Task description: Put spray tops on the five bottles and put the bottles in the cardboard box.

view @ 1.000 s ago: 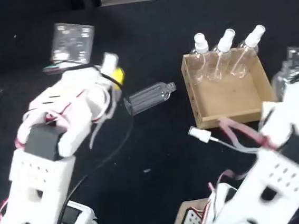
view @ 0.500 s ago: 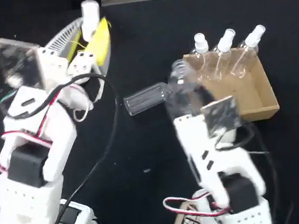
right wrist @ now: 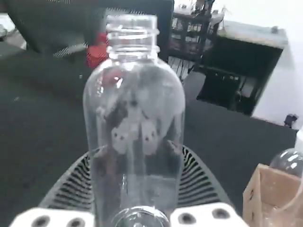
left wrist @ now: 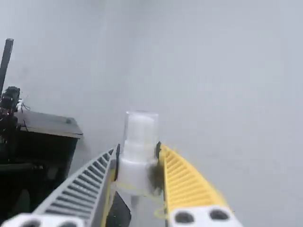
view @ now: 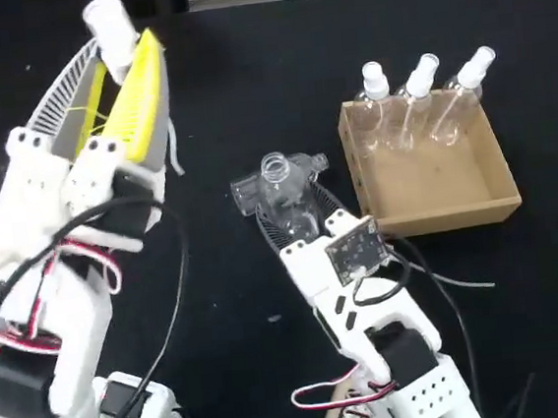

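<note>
Left jaws: gripping spray top (view: 108, 20), upper left. Right jaws: gripping uncapped bottle (view: 284, 195), centre. High view adds box (view: 438, 218), three capped bottles (view: 412, 109) inside.

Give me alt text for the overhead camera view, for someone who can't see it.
The right gripper holds an uncapped clear bottle upright, while the left gripper holds a white spray top up high. A second bottle lies flat just behind, and three topped bottles sit in the cardboard box.

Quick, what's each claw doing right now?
Left gripper: shut on a spray top.
Right gripper: shut on an uncapped bottle.
</note>
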